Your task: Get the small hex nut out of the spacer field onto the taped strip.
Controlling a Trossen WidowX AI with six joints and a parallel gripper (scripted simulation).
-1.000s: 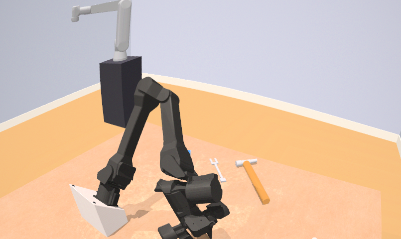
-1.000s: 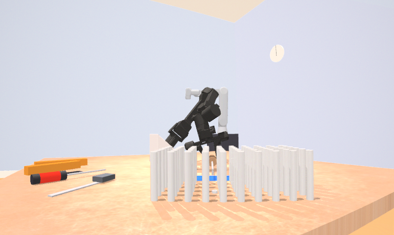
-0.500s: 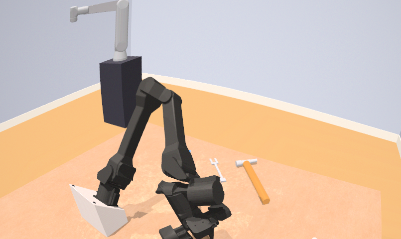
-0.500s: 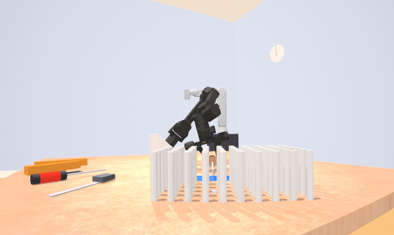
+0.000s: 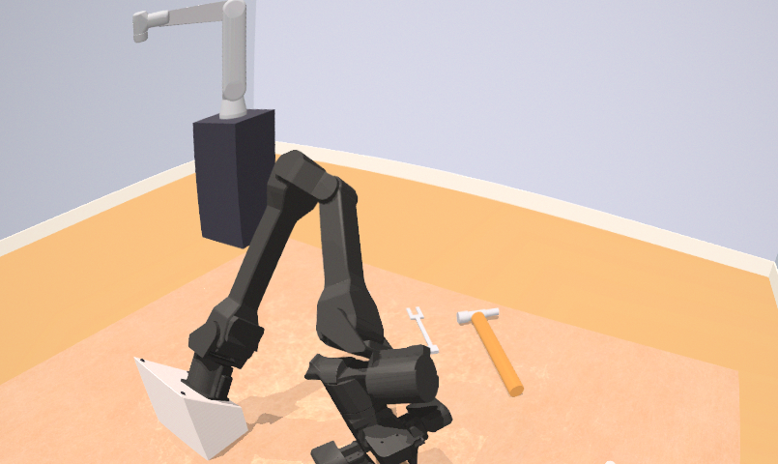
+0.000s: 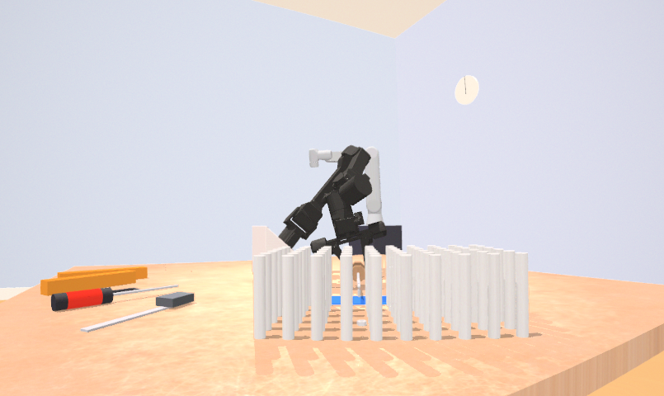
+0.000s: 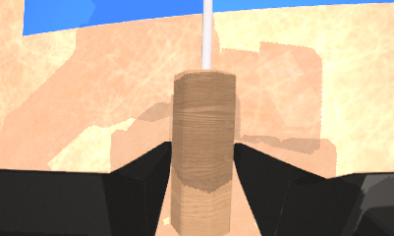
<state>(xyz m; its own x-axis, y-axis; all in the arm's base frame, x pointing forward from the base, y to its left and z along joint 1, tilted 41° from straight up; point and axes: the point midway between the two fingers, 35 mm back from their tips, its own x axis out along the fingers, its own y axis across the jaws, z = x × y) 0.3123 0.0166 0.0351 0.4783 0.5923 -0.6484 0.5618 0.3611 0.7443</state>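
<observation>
My gripper [image 6: 355,256] [image 7: 202,148] is shut on the wooden handle [image 6: 358,271] [image 7: 204,118] of a tool with a thin white rod [image 6: 359,283] [image 7: 207,36]. In the wrist view the rod runs over the blue taped strip [image 6: 339,300] [image 7: 135,9] and leaves the top of the frame. In the exterior view the rod points down and toward the field; its tip is too small to make out. The white spacers [image 6: 346,294] stand upright in rows. The small pale nut [image 6: 361,322] lies on the table in a lane between spacers, nearer that camera than the strip.
A hammer [image 5: 499,353] and a white forked tool [image 5: 422,332] lie beside the arm. Orange bars [image 6: 94,282], a red-handled screwdriver [image 6: 82,298] and a flat blade with a grey block [image 6: 174,299] lie left of the spacers. A grey arm [image 5: 234,51] stands on a dark pedestal behind.
</observation>
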